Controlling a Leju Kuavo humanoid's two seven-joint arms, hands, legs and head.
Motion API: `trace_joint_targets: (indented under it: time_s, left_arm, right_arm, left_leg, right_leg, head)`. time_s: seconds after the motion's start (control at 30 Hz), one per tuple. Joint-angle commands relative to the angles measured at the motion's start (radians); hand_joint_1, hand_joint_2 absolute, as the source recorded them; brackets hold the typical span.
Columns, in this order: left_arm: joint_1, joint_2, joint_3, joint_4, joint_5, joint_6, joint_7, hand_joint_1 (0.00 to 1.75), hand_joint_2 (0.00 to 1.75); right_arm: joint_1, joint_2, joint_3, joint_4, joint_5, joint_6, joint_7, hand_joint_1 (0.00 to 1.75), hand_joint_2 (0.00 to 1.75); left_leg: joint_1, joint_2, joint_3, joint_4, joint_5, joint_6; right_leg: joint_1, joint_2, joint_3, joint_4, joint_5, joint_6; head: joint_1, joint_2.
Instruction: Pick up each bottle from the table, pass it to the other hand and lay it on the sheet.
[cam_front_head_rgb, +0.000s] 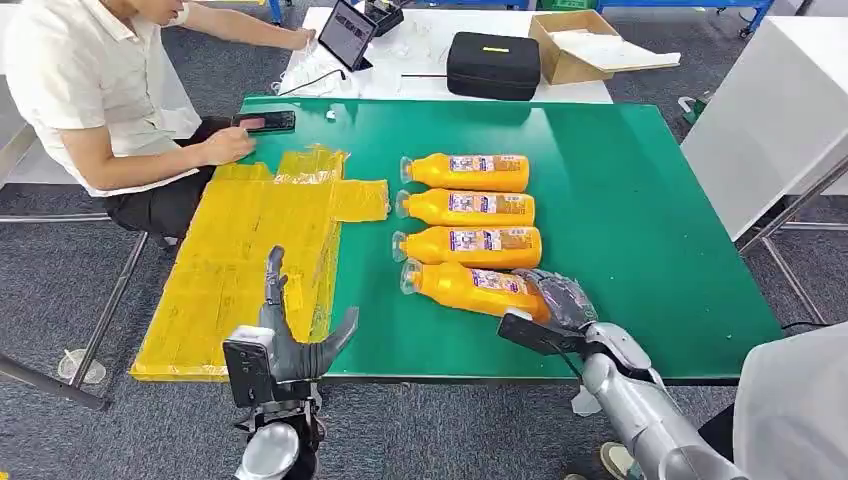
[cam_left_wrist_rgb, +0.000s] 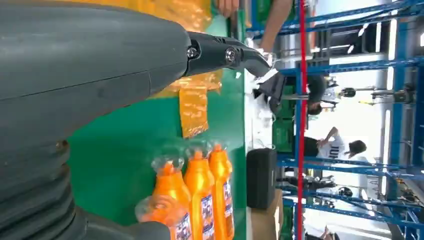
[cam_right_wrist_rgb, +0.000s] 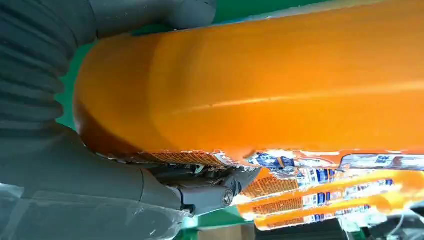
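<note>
Bottles on green table (cam_front_head_rgb: 650, 220): four orange, lying in a row, caps toward nine o'clock.

We log the nearest bottle (cam_front_head_rgb: 465, 286) at the six o'clock end of the row, its base wrapped by the right hand (cam_front_head_rgb: 560, 300), whose fingers curl over it; in the right wrist view the bottle (cam_right_wrist_rgb: 260, 90) lies between thumb and fingers. The other three bottles (cam_front_head_rgb: 468, 209) lie side by side toward twelve o'clock, touching or nearly so. We find the left hand (cam_front_head_rgb: 290, 335) at the table's near edge, fingers spread, holding nothing. The yellow sheet (cam_front_head_rgb: 250, 250) lies at nine o'clock of the bottles. At eleven o'clock a seated person (cam_front_head_rgb: 100, 90) rests a hand beside a phone (cam_front_head_rgb: 268, 122).
</note>
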Motion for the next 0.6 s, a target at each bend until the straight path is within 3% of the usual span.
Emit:
trace_joint_targets:
  time_s: [0.03, 0.1, 0.6]
  left_arm:
    - [0.017, 0.021, 0.049, 0.049, 0.211, -0.191, 0.048, 0.00, 1.75]
    - [0.024, 0.024, 0.047, 0.055, 0.243, -0.225, 0.060, 0.00, 1.75]
    - [0.036, 0.045, 0.002, 0.085, 0.306, -0.333, 0.061, 0.00, 1.75]
  right_arm:
    - [0.243, 0.056, -0.061, -0.276, -0.152, 0.051, -0.061, 1.75, 1.75]
    - [0.249, 0.066, -0.078, -0.294, -0.185, 0.048, -0.072, 1.75, 1.75]
    - [0.262, 0.120, -0.057, -0.372, -0.294, 0.112, -0.092, 1.75, 1.75]
  left_leg:
    - [0.002, -0.002, 0.000, -0.003, 0.001, -0.001]
    - [0.002, 0.000, -0.001, -0.002, 0.000, -0.001]
    - [0.002, 0.004, -0.012, -0.001, 0.000, -0.001]
  right_leg:
    - [0.002, -0.003, 0.003, -0.003, 0.000, -0.003]
    - [0.002, -0.002, 0.009, -0.002, 0.000, -0.002]
    - [0.003, 0.002, -0.003, 0.000, 0.001, -0.005]
  head:
    - [0.000, 0.000]
    - [0.000, 0.000]
    - [0.000, 0.000]
